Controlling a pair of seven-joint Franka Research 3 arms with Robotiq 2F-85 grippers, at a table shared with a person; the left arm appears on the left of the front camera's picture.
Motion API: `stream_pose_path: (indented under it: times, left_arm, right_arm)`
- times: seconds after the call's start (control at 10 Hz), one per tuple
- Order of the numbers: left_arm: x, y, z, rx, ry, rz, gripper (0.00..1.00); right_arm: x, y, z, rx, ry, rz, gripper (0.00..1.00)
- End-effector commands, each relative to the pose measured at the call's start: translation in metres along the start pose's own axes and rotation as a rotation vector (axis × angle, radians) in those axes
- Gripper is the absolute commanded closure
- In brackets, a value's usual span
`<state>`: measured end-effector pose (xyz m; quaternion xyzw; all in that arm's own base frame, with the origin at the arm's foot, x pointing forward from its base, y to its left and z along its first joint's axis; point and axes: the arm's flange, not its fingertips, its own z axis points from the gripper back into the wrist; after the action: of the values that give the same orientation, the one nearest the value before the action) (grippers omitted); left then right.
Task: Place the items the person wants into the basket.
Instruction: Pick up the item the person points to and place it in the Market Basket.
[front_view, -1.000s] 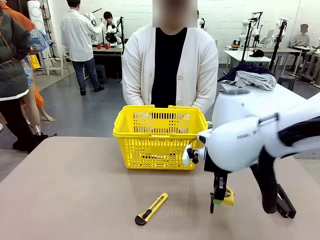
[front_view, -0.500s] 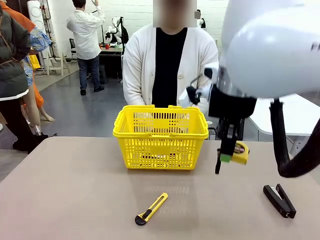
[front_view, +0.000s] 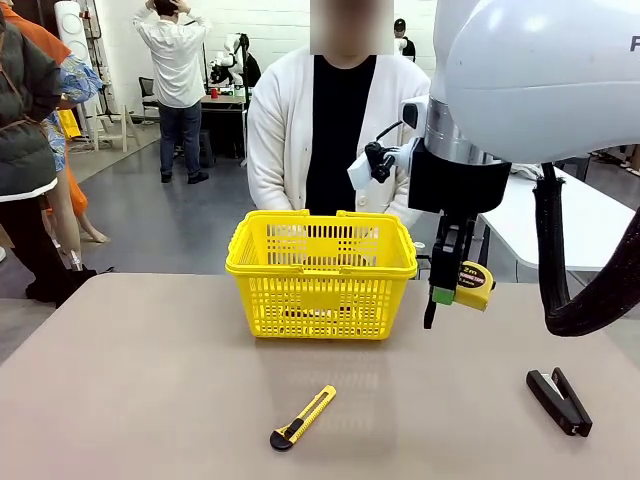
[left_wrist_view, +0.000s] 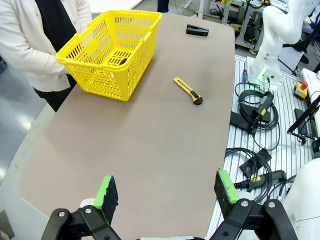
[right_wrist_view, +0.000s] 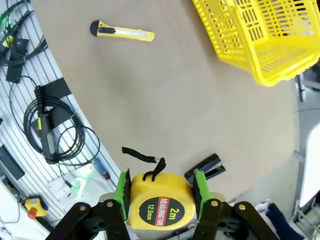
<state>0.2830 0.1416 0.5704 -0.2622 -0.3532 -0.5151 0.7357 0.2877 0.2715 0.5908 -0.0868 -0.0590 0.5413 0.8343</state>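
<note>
yellow-and-black tape measure (right_wrist_view: 160, 204): rigid, compact, light, smooth-cased; pinched flat-sided by right end effector (front_view: 447, 296) beside basket (front_view: 320, 272). left end effector (left_wrist_view: 167, 192) spread, empty.

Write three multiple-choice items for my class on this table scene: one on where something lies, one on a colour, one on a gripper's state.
1. Where does the utility knife lie?
A. in the basket
B. on the table, on the robot's side of the basket
C. in the person's hand

2. What colour is the basket?
A. yellow
B. blue
C. grey

3. What is the right gripper doing?
A. hanging open and empty
B. gripping the stapler
C. gripping the tape measure in the air

Key: 1 B, it lies on the bare tabletop; 2 A, its lattice walls are yellow; 3 C, the green pads clamp both its sides, while the stapler lies on the table.
</note>
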Motion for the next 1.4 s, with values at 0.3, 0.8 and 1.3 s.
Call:
stream_pose_path:
  times: [0.3, 0.8, 1.3]
  left_arm:
    - [0.0, 0.0, 0.001, -0.002, -0.024, -0.023, 0.0]
    - [0.0, 0.0, 0.001, -0.002, -0.024, -0.023, 0.0]
    - [0.0, 0.0, 0.001, -0.002, -0.024, -0.023, 0.0]
  right_arm:
    - [-0.003, 0.0, -0.005, 0.008, -0.002, 0.024, 1.0]
    - [0.121, -0.096, 0.052, -0.009, -0.135, 0.103, 0.39]
    - [0.225, -0.18, 0.012, 0.003, -0.178, 0.238, 0.39]
